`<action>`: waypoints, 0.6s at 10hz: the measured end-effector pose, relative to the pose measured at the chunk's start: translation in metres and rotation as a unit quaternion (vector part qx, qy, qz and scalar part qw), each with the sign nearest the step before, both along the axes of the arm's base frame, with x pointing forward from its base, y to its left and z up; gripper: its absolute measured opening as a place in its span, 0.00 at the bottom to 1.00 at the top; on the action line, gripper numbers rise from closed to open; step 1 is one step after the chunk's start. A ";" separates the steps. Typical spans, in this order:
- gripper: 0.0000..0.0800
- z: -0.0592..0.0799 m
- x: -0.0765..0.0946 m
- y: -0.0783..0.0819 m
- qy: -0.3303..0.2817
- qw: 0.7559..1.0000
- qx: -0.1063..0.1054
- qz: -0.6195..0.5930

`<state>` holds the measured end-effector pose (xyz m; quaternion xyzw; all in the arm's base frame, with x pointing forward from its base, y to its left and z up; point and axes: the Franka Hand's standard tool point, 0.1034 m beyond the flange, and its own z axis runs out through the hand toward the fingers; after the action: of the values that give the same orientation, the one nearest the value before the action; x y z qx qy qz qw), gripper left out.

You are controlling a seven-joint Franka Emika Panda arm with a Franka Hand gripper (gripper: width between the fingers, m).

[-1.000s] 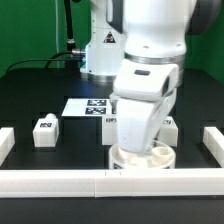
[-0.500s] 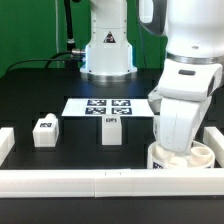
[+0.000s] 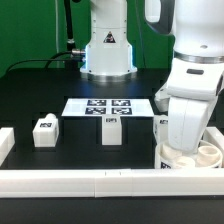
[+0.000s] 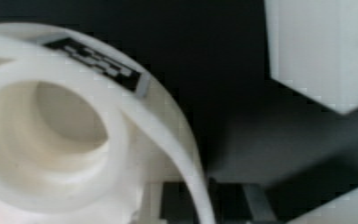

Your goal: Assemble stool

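**Arm** (image 3: 190, 60): rises from its base at the back of the table (image 3: 30, 95) and leans forward to the exterior view's right. The last links point straight down, and the wrist stands upright over the front corner on the exterior view's right.

**Gripper** (image 3: 190, 152): low, at seat height, and mostly hidden behind the wrist housing in the exterior view. In the wrist view the gripper (image 4: 197, 200) has its dark fingers (image 4: 247, 203) clamped on the seat's rim wall, one on each side, with the white wall running between them.

**Seat** (image 3: 206, 155): a thick round disc lying flat on the table under the wrist. It is just behind the front bar (image 3: 80, 180) and close to the side bar (image 3: 215, 140) on the exterior view's right. The wrist view shows the seat (image 4: 51, 110) with a round hollow near its edge and a black-and-white tag on its rim.

**First leg** (image 3: 45, 131): an upright block with a tag on top, toward the exterior view's left and well apart from the seat.

**Second leg** (image 3: 112, 130): an upright block near the middle, just in front of the marker board (image 3: 100, 105).

**White block** (image 4: 327, 50): seen in the wrist view beside the seat and apart from it. Which part it is cannot be told.
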<state>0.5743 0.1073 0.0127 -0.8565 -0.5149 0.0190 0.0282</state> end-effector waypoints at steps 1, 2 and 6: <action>0.04 0.000 0.000 0.003 -0.001 1.000 0.000 0.002; 0.04 0.000 0.000 0.003 -0.001 1.000 0.000 0.002; 0.13 0.002 0.002 0.003 -0.001 1.000 0.000 0.001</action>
<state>0.5761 0.1104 0.0144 -0.8559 -0.5161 0.0187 0.0276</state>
